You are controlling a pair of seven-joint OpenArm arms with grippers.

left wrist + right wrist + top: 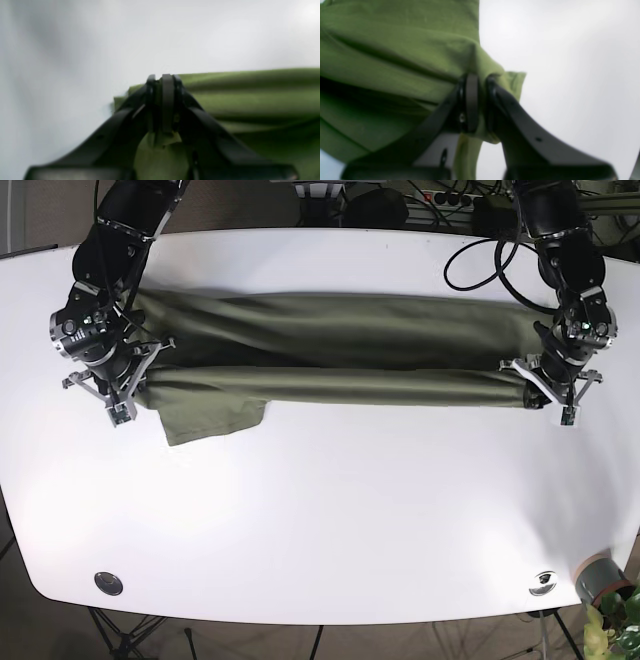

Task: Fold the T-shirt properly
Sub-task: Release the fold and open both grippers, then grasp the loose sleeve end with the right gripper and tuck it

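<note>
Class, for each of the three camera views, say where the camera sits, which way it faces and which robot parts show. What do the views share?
Left wrist: on the left arm, facing along its left end effector, shut on the green T-shirt.
Right wrist: on the right arm, facing along its right end effector, shut on the shirt's other end.
Base: overhead, looking down at the white table, both arms visible.
Shared: the T-shirt appears in all three.

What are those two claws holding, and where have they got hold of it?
Both hold the green T-shirt. The left gripper and the right gripper are each shut on a bunched edge at opposite ends of the shirt, which lies stretched across the white table.
</note>
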